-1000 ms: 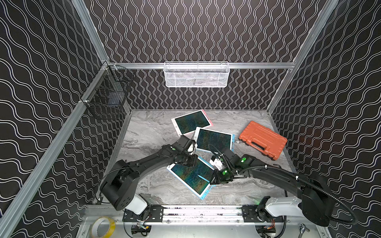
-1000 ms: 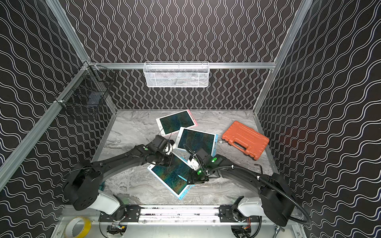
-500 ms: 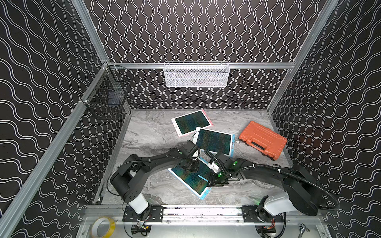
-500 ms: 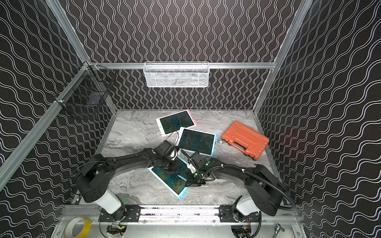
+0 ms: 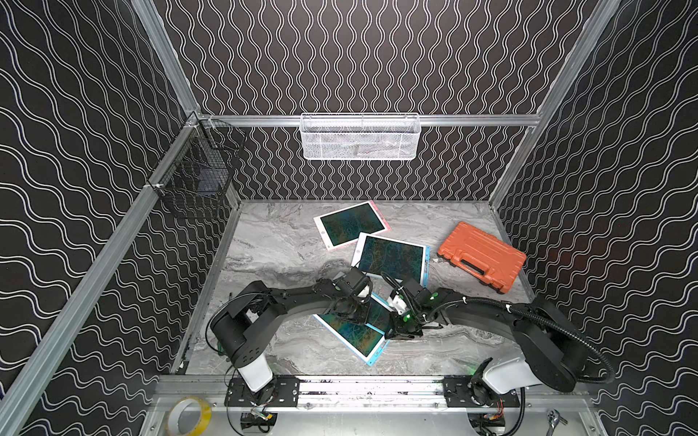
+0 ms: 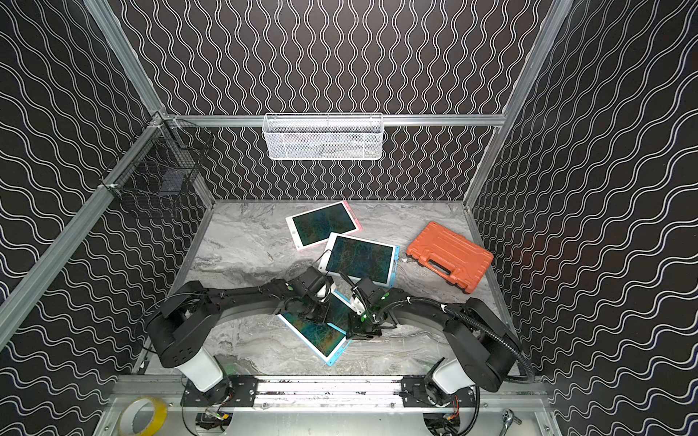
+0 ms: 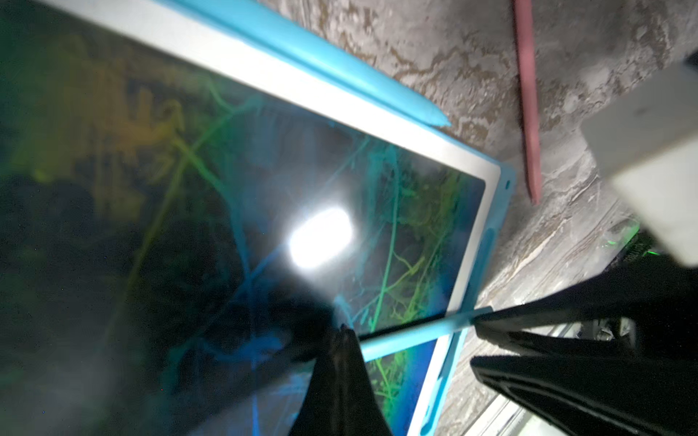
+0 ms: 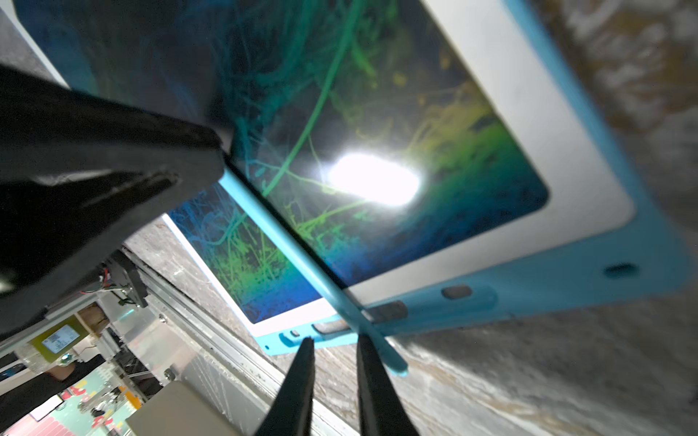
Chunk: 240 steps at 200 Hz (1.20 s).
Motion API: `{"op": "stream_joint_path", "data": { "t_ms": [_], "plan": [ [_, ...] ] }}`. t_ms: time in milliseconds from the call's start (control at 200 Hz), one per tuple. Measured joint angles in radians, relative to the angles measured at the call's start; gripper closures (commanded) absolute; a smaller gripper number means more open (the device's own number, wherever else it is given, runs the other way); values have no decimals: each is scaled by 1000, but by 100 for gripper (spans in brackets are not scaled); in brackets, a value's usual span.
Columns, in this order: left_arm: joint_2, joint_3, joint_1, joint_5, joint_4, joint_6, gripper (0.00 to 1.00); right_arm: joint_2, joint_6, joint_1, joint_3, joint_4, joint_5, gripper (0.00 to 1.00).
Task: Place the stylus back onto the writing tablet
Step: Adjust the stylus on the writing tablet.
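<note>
**Operator:** What can't you make out?

**Spotter:** From above, your two arms meet over the near writing tablet [image 5: 353,336] and cover both sets of fingertips. The stylus shows in both top views only as a short blue line between the grippers. The right wrist view shows just that one blue-edged tablet. I can't tell whether the stylus touches the glass.

**Operator:** And the grip?

**Spotter:** Your left gripper [image 7: 342,330] is shut beside one end of the blue stylus [image 7: 411,332]. The stylus runs across the tablet's screen and out past its blue edge. Your right gripper [image 8: 334,345] has its jaws a little apart, with the marble table [image 8: 491,377] and the tablet's blue edge showing between them. The stylus's other end crosses at one fingertip [image 8: 368,362].

**Operator:** Counts?

**Spotter:** There are three styluses:
- yours
- a spare blue stylus [image 7: 340,75] lying along the tablet's edge
- a pink stylus [image 7: 527,94] on the table beside it

Three tablets are plain from above:
- yours
- a second blue-framed tablet [image 5: 393,256]
- a pink-framed tablet [image 5: 351,224]

There is also one orange case [image 5: 481,256], one white mesh basket [image 5: 360,137], one black wire basket [image 5: 196,177] and one tape roll [image 5: 204,411].
</note>
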Motion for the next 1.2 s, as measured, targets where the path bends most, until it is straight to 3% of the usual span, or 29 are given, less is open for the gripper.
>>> {"op": "stream_joint_path", "data": {
  "t_ms": [581, 1201],
  "plan": [
    [-72, -71, -48, -21, -24, -52, 95, -68, -68, -35, 42, -63, 48, 76],
    [-104, -100, -159, -23, -17, -132, 96, -98, 31, 12, -70, -13, 1, 77]
  ]
}}
